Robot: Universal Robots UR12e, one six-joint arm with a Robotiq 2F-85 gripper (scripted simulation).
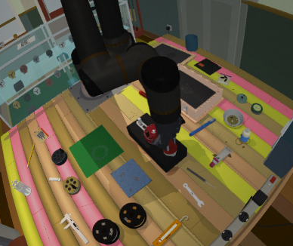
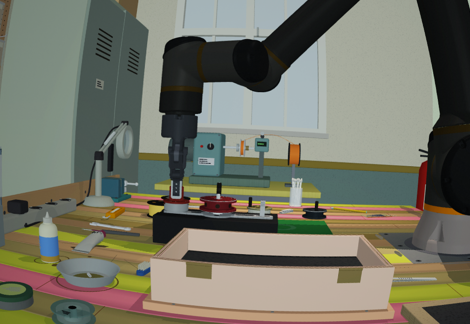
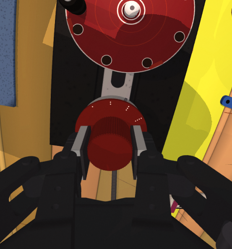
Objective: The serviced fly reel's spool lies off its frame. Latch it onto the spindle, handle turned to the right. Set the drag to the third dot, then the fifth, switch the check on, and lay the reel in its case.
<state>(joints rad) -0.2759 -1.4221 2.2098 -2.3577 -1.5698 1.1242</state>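
At the bench's middle a black block [image 1: 157, 145] carries the fly reel. Its red spool [image 3: 130, 32] sits on the spindle, with a black handle [image 3: 72, 5] at its rim. At the block's near end is the red drag knob [image 3: 110, 141], ribbed, above a dial marked with groups of white dots [image 3: 127, 108]. My gripper [image 3: 109, 148] comes straight down on the knob and is closed around it. The open tan case [image 2: 271, 267] with dark lining stands beside the block.
Behind the block are a line-winding machine [image 2: 208, 154], a magnifier lamp [image 2: 122, 141] and a grey cabinet. A blue brush [image 1: 202, 127], a tube [image 1: 219, 157], an oil bottle [image 1: 245, 135], a dish [image 1: 233, 118], a wrench [image 1: 192, 193] and spare spools [image 1: 133, 215] lie around it.
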